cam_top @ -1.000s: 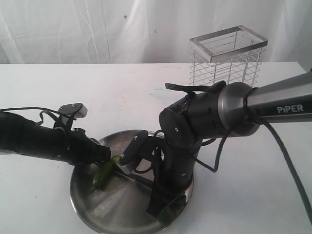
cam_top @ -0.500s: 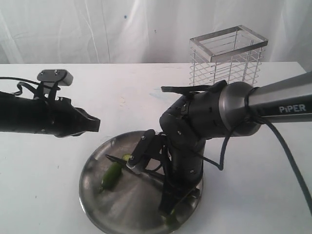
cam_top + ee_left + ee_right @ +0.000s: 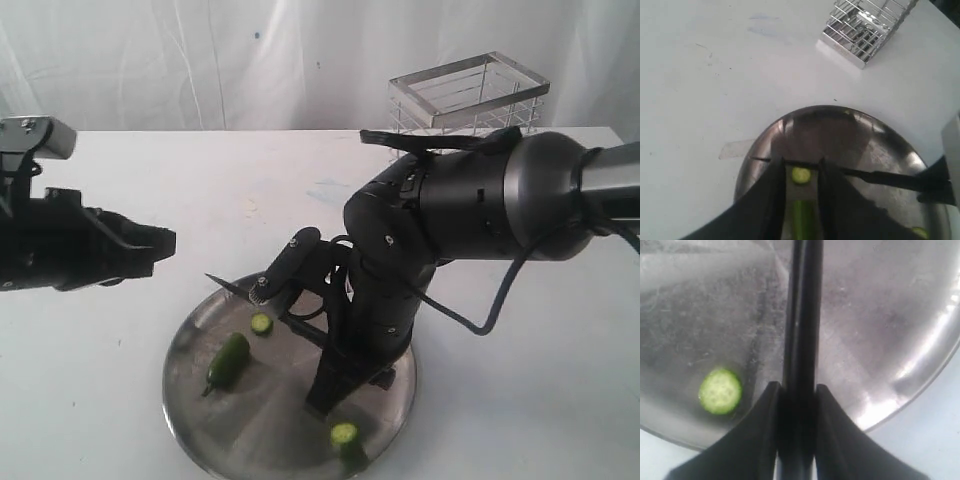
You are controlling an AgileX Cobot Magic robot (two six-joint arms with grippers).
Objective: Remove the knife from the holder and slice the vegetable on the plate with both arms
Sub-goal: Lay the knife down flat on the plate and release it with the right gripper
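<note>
The green vegetable [image 3: 228,360] lies on the left part of the steel plate [image 3: 190,435]. One cut slice [image 3: 261,323] rests beside it and another slice [image 3: 344,434] lies near the front rim. My right gripper [image 3: 325,385] points down over the plate, shut on the black knife [image 3: 235,288], whose tip hangs above the plate's left rim. In the right wrist view the knife [image 3: 801,315] runs between the jaws of my right gripper [image 3: 797,387]. My left gripper [image 3: 165,243] hovers left of the plate, open and empty. The left wrist view looks down between the jaws of the left gripper [image 3: 801,162] at the vegetable [image 3: 802,220].
The chrome wire holder [image 3: 468,105] stands at the back right of the white table, also seen in the left wrist view as the holder [image 3: 865,25]. The bulky right arm [image 3: 470,210] hangs over the plate's right half. A white curtain closes off the back.
My left gripper came away from the plate, opened and drew back up and to the left. The right arm lifted the knife, and a cut slice now lies beside the vegetable.
</note>
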